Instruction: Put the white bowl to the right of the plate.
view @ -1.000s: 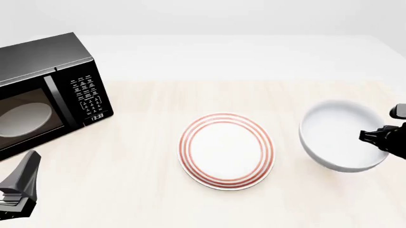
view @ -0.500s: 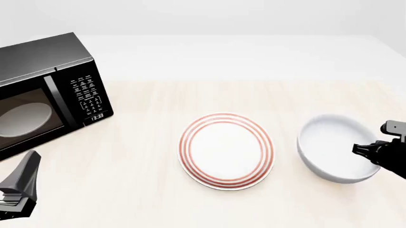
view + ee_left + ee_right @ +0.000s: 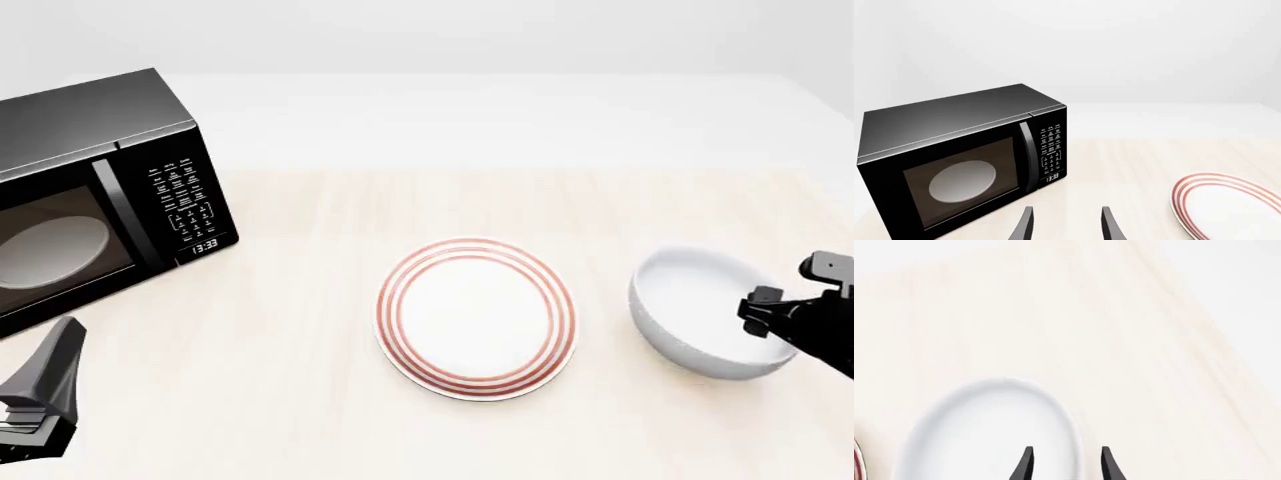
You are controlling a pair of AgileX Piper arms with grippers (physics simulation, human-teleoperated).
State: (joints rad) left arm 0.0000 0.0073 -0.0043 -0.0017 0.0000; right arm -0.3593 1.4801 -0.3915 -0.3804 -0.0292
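White bowl [image 3: 705, 325] is the thing to move, and it sits on the bench [image 3: 294, 330] to the right of the plate [image 3: 478, 317], near it but not touching. Going from the left: a black microwave [image 3: 100, 195] stands at the far left with its door shut, and a pale round disc [image 3: 47, 250] shows through the glass inside it. Just in front of it, low in the corner, the left end effector [image 3: 1065, 226] hangs with its two fingers apart and nothing between them. In the middle lies the flat plate with red rings, and nothing is on it. Then comes the bowl, deep and round, with nothing in it. The right end effector [image 3: 1065, 462] is at the bowl's right rim, one finger inside the wall and one outside. The fingers look parted, and they are not squeezing the wall. The bowl looks hard, thick and shiny, so it is likely a bit heavy and slippery, and it could chip if dropped. The rim wall is the best place to pinch it.
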